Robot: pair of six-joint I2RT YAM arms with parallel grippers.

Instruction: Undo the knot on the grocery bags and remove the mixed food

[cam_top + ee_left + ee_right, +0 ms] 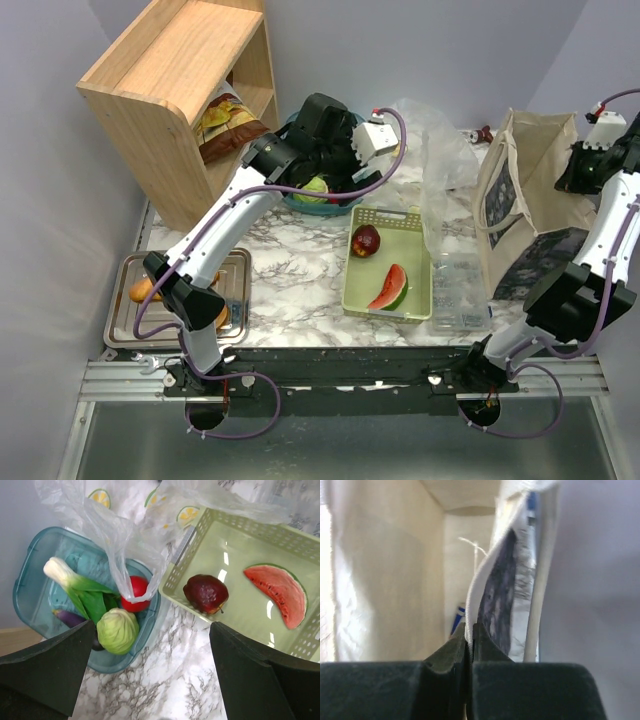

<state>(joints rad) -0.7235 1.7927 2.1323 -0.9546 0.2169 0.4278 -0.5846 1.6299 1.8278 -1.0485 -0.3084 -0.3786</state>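
Across the table (300,268), we see the greatest danger at the beige tote bag (520,190). It stands upright near the right edge, with our right hand (469,630) clenched on a thin strip of its rim. A pull sideways rather than upward could, we judge, topple the whole bag onto the clear container (458,290) beside it, or the cloth could slide out of so narrow a pinch. A blue shape low inside the tote is too blurred for us to name. Next in size, the grocery bag (435,150) lies crumpled at the back of the table between the tote and the teal bin (30,595). Its film trails over the far rim of the green basket (200,532) and hangs in a fold onto the tomato (139,591). Our left hand (152,627) hovers released, fingers spread wide, above the gap between bin and basket. If it came down there, we think it could snag that loose film instead of food and drag the tomato along. The cabbage (117,630), leafy vegetable (75,585) and eggplant (70,617) lie packed together in the bin, so a grasp on one may shove its neighbours. In the basket, the round apple (205,594) could roll if the basket is bumped, while the watermelon wedge (277,592) lies flat and looks safer.
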